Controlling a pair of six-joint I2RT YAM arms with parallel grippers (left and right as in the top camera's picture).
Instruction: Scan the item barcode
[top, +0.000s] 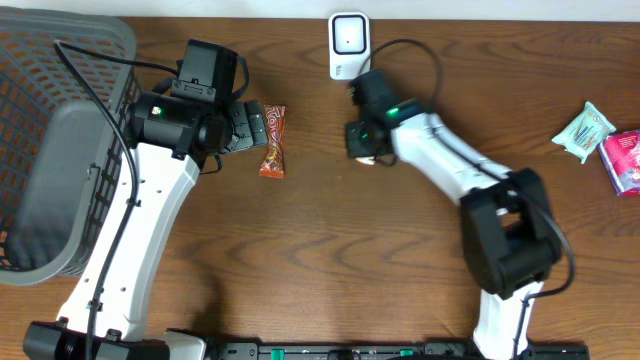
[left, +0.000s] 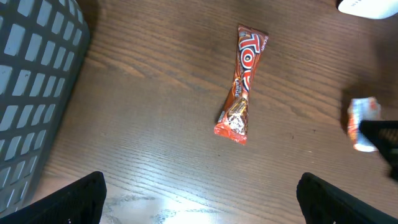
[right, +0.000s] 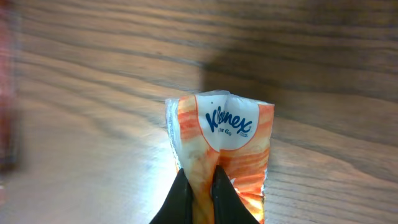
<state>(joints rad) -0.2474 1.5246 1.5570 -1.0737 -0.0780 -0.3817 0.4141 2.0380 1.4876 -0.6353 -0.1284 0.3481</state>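
Right tool (right: 200, 186) pinches the orange Kleenex pack (right: 221, 140).

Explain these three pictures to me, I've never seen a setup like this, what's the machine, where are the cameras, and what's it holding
These are two robot arms at a wooden table, each ending in a two-finger gripper. One picture looks down from above the table; the other two come from small cameras on each wrist.

From above you see a grey basket on one side, a white barcode scanner at the far edge, a red candy bar, and two small packets near the other edge.

The left gripper hangs open above the candy bar, holding nothing. The right gripper is shut on an orange Kleenex tissue pack, pinching its edge. That pack is probably what will be scanned.
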